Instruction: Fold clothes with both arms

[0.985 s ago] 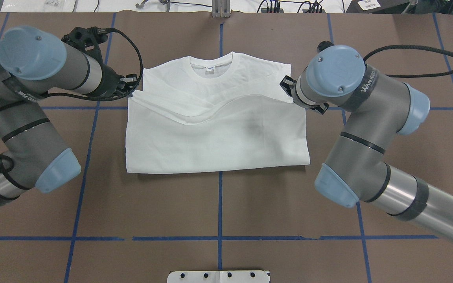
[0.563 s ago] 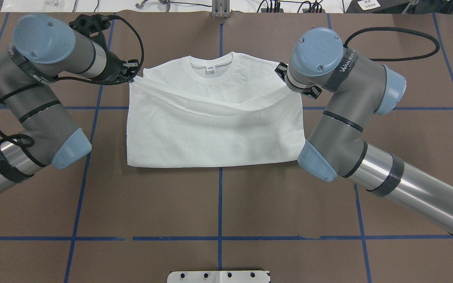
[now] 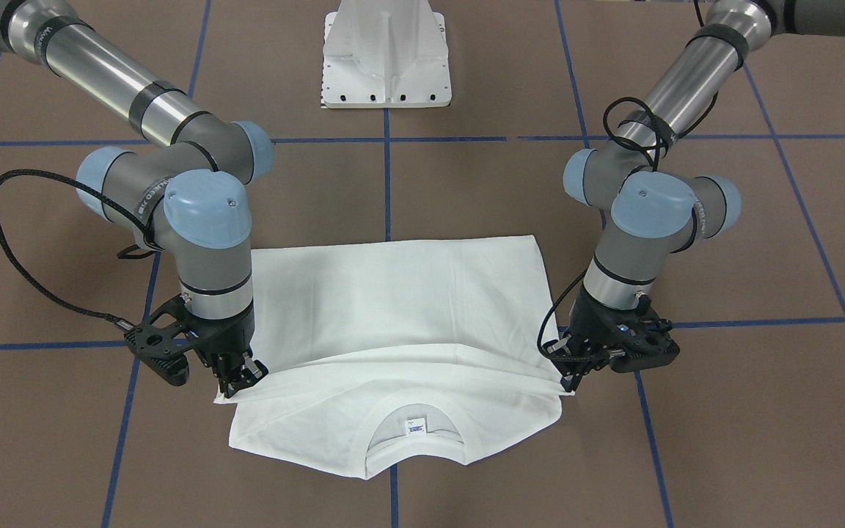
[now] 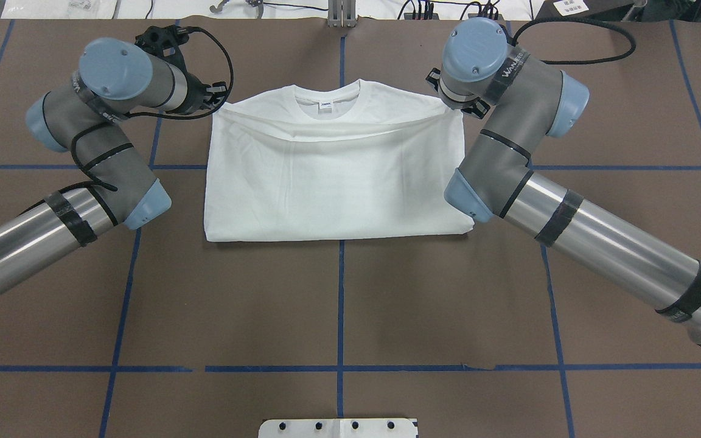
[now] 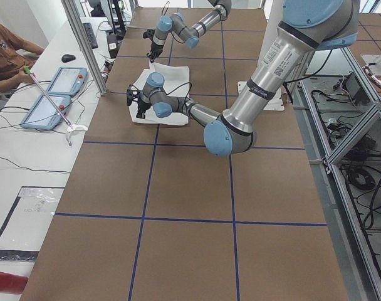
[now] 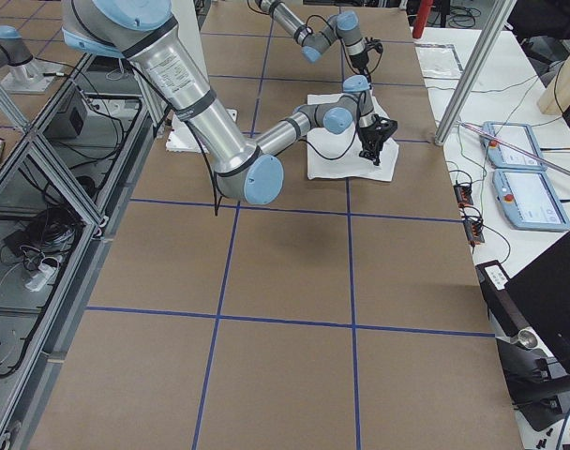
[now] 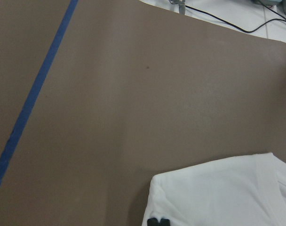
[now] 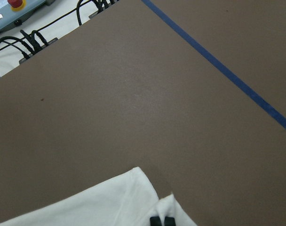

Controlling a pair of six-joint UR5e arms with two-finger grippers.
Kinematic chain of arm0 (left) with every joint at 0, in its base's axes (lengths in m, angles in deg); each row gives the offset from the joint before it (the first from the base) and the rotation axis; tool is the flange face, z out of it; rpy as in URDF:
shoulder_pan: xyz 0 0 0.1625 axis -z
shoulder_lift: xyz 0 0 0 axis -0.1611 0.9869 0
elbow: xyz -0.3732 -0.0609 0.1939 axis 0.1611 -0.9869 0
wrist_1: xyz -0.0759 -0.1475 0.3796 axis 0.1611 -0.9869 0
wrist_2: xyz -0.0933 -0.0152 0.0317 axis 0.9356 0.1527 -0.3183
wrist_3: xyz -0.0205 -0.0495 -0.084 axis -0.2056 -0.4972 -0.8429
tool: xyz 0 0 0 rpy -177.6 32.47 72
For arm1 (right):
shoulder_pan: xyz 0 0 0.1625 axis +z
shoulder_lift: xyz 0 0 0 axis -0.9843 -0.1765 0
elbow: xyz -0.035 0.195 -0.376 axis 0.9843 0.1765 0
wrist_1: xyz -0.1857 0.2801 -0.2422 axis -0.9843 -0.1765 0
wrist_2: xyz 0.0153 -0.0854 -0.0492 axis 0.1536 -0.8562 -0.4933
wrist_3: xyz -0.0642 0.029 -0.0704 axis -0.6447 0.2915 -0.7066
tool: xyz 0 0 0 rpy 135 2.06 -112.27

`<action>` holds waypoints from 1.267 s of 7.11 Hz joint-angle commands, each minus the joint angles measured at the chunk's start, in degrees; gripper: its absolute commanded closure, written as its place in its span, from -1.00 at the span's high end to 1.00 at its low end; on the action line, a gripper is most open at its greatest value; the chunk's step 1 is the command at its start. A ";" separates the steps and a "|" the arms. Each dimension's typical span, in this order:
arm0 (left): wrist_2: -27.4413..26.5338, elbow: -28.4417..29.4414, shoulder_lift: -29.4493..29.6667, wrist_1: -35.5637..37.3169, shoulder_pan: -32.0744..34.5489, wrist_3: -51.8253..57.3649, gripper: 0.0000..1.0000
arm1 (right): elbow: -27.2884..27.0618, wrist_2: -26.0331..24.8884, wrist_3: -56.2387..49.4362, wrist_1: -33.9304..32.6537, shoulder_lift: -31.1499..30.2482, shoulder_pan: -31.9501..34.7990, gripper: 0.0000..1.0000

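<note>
The white T-shirt lies on the brown table, its lower half folded over toward the collar. The small neck tag shows; no black print shows. My left gripper is shut on the upper layer's corner at the shirt's left side, near the shoulder. My right gripper is shut on the opposite corner, mostly hidden under its wrist. Facing the robot, the left gripper and right gripper pinch cloth low over the table. The wrist views show closed fingertips on white cloth.
The white pedestal base stands at the robot's side of the table. Blue tape lines cross the brown surface. Cables and a bracket lie along the far edge. An operator's desk with tablets runs beyond it.
Both grippers have moved away from the robot toward the collar, carrying the upper layer's edge. The sagging edge has pulled straighter and the shirt's near fold has shifted farther from the robot.
</note>
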 commanded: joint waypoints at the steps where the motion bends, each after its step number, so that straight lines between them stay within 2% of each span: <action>1: -0.20 0.45 0.41 -0.31 0.12 0.07 -1.00 | 4.20 0.01 -0.81 1.81 1.39 0.46 -1.00; 3: -0.29 0.98 0.67 -0.40 0.12 -0.02 -1.00 | 6.74 0.10 -0.37 1.82 4.01 0.37 -1.00; 5: -1.87 1.68 0.93 -0.49 0.12 -0.19 -1.00 | 7.29 0.10 -0.37 1.82 4.03 0.37 -1.00; 6: -1.87 1.86 0.94 -0.49 0.12 -0.20 -0.67 | 7.29 0.10 -0.37 1.82 4.03 0.37 -0.73; 7: -1.87 1.95 1.02 -0.49 0.03 -0.20 0.97 | 7.20 0.28 -0.71 1.82 4.03 0.46 0.98; 9: -1.79 1.60 1.11 -0.49 0.12 -0.11 1.00 | 5.20 1.60 -0.81 1.82 3.77 0.63 1.00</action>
